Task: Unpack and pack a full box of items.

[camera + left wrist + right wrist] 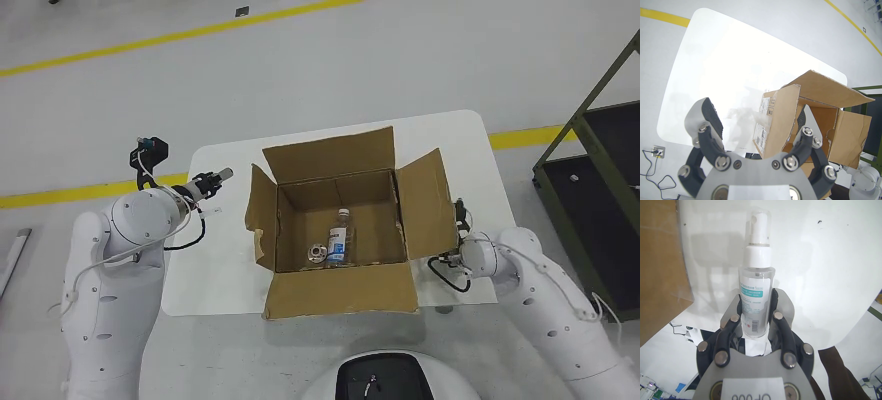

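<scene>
The right gripper (756,298) clamped a spray bottle (757,256) at the box's (340,290) 3 o'clock, just beside its side flap (428,205). The left gripper (756,108) stood spread wide over bare table (725,66) at 9 o'clock.

Indus. hall, yellow floor lines (180,37), green rack (600,200) (prob. lab)

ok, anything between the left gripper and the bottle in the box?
Yes. On the cardboard box, the raised side flap stands between the open left gripper and the bottle inside. The box top is open.
</scene>
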